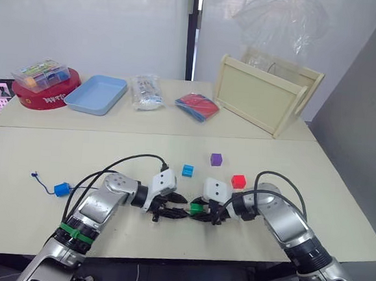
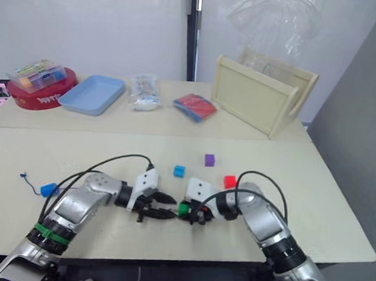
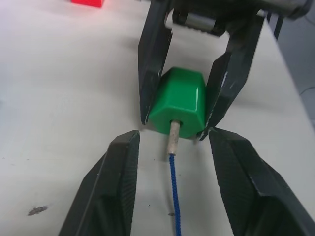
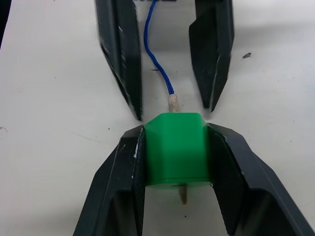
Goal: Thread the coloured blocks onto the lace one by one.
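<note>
— Nearest me, what do the claws report?
— On the pale tabletop (image 1: 57, 150), I log the right claw (image 4: 174, 147) clamped on the green block (image 4: 175, 147); the left claw (image 3: 172, 147) stands spread, gripping nothing.
— And the lace (image 3: 173, 191)?
— Its pale tip sits inside the green block's hole, poking out the far side. Loose beyond: red block (image 1: 238, 181), purple block (image 1: 216, 159), cyan block (image 1: 187, 170); blue block (image 1: 62, 188) lies well left.

Head stereo pair high over the table (image 1: 174, 154); opposed close wrist views sharing the green block (image 3: 178, 106).
</note>
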